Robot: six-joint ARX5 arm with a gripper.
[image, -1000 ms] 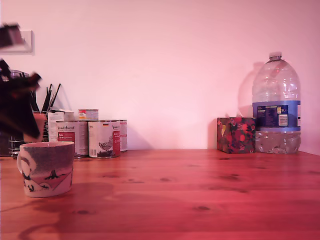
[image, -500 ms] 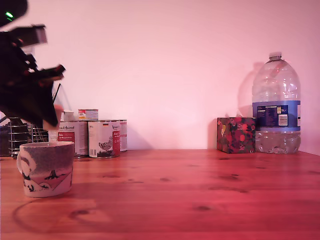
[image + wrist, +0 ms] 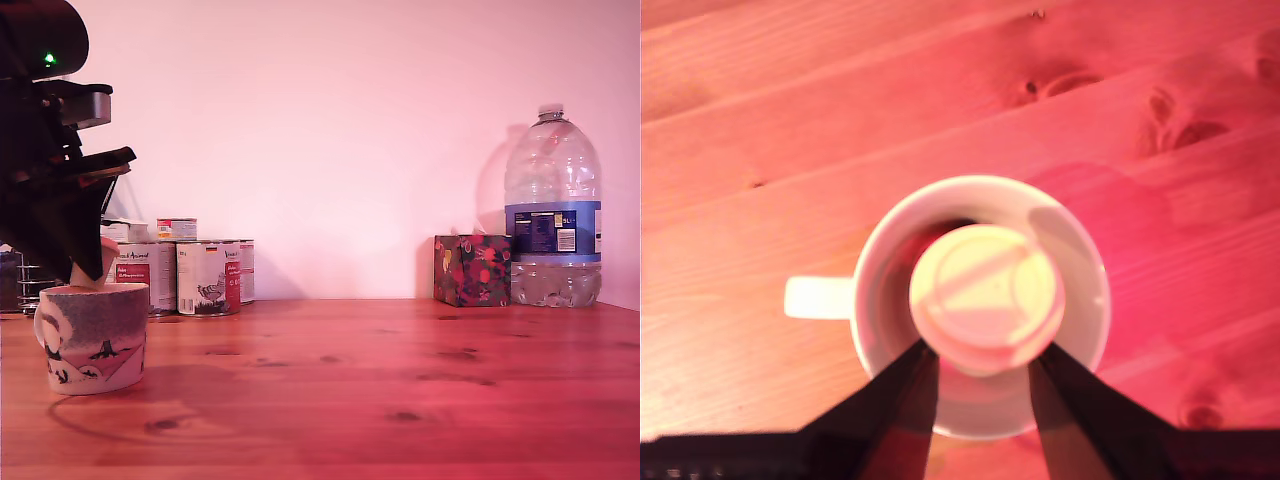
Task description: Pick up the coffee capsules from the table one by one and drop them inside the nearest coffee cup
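The coffee cup [image 3: 92,337], a squat grey and white mug with dark tree shapes, stands on the wooden table [image 3: 380,380] at the exterior view's left. My black gripper [image 3: 90,268] hangs just over its rim, shut on a pale coffee capsule [image 3: 107,256]. In the wrist view the capsule [image 3: 985,298] shows its round flat face, held between the two dark fingers [image 3: 902,392] directly above the cup's opening [image 3: 1080,250]. The cup's pale handle [image 3: 820,298] sticks out sideways. No other capsule is visible on the table.
Several labelled tin cans [image 3: 205,277] stand behind the cup against the wall, with a wire holder [image 3: 28,282] partly hidden by the arm. At the exterior view's right are a floral box [image 3: 472,270] and a large water bottle [image 3: 553,210].
The arm has swung in from the exterior view's left edge and come down, bringing the held capsule to just over the cup's rim.
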